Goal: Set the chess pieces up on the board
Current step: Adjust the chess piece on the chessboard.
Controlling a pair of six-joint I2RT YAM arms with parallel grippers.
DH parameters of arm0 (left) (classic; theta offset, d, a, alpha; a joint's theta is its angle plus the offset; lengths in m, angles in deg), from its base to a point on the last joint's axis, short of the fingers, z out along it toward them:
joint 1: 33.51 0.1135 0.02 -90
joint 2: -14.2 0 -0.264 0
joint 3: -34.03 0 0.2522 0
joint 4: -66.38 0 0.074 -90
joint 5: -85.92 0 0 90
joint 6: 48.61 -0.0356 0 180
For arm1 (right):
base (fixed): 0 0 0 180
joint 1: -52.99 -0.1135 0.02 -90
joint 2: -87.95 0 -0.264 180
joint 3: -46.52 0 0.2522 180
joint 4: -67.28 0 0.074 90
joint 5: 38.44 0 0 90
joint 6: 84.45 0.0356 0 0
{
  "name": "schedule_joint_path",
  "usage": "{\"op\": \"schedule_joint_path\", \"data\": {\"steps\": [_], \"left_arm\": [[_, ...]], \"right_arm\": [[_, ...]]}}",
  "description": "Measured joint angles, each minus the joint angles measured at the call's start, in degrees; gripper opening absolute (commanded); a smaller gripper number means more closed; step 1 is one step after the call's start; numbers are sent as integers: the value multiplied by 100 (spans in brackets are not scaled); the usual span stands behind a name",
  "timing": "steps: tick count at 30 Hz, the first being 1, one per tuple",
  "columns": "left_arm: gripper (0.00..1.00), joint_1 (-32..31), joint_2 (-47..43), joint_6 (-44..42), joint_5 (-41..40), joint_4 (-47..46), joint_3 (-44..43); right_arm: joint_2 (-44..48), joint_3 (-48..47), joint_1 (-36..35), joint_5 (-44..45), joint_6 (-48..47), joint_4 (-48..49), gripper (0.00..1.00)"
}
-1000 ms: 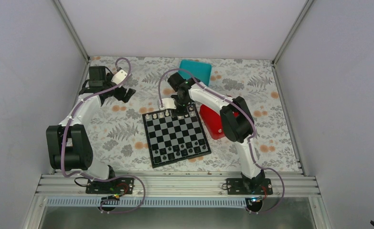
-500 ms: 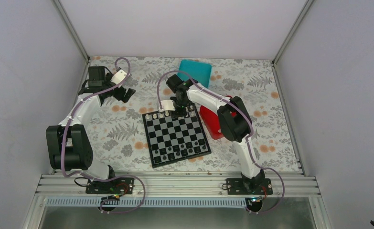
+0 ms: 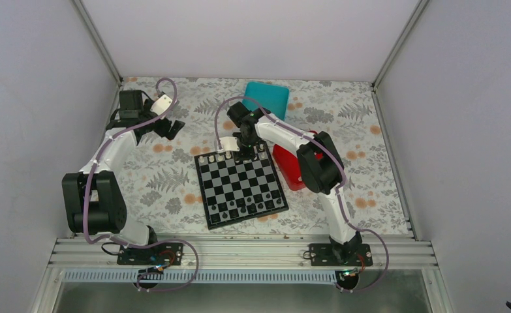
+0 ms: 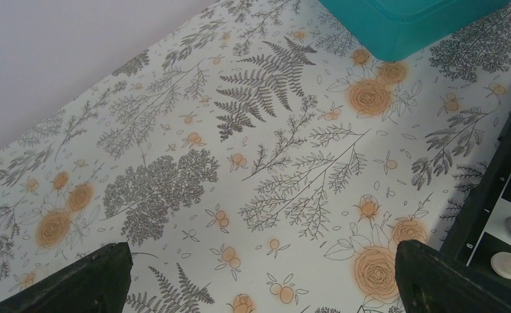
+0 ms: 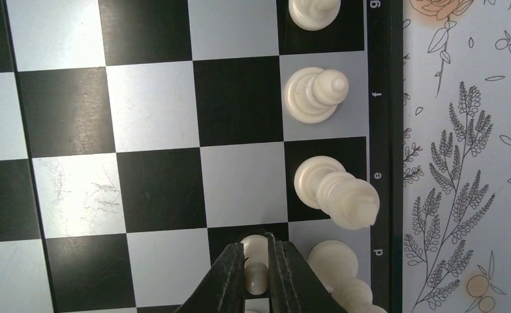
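though pinched on a pawn (image 5: 255,248) over the board (image 5: 154,189), right gripper (image 5: 257,264); left gripper (image 4: 259,261) agape above floral tablecloth (image 4: 174,130), pale walls (image 3: 239,32).

Teal box (image 3: 272,93) at far edge, red tray (image 3: 287,171) (partly hidden), floral table cover (image 3: 168,179)

We see a surface (image 3: 174,176) covered in a pale print of grey ferns and orange flowers, closed in by plain white walls at the back and on both sides. The board (image 3: 241,186) lies flat on it, turned a little askew to the surface's edges. Just beside the board's right edge, toward its far corner, lies a red tray (image 3: 290,171), partly hidden by an arm; whether it touches the board we cannot tell. Beyond the board's far edge, close to the back wall, sits a teal box (image 3: 267,96), apart from the board. On the board's near side an aluminium rail (image 3: 239,251) runs along the surface's front edge.
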Motion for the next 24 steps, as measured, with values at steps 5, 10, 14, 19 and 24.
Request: {"op": "schedule_joint_path", "data": {"steps": [5, 10, 14, 19, 24], "left_arm": [[100, 11, -2, 0, 7, -2, 0], [100, 20, -2, 0, 9, 0, 2], [100, 20, -2, 0, 9, 0, 2], [100, 20, -2, 2, 9, 0, 2], [100, 20, -4, 0, 9, 0, 2]], "right_arm": [[0, -2, 0, 0, 0, -35, 10], [0, -2, 0, 7, -2, -37, 10], [2, -2, 0, 7, -2, -44, 10], [2, -2, 0, 24, -2, -50, 10], [2, -2, 0, 50, -2, -55, 10]]}}
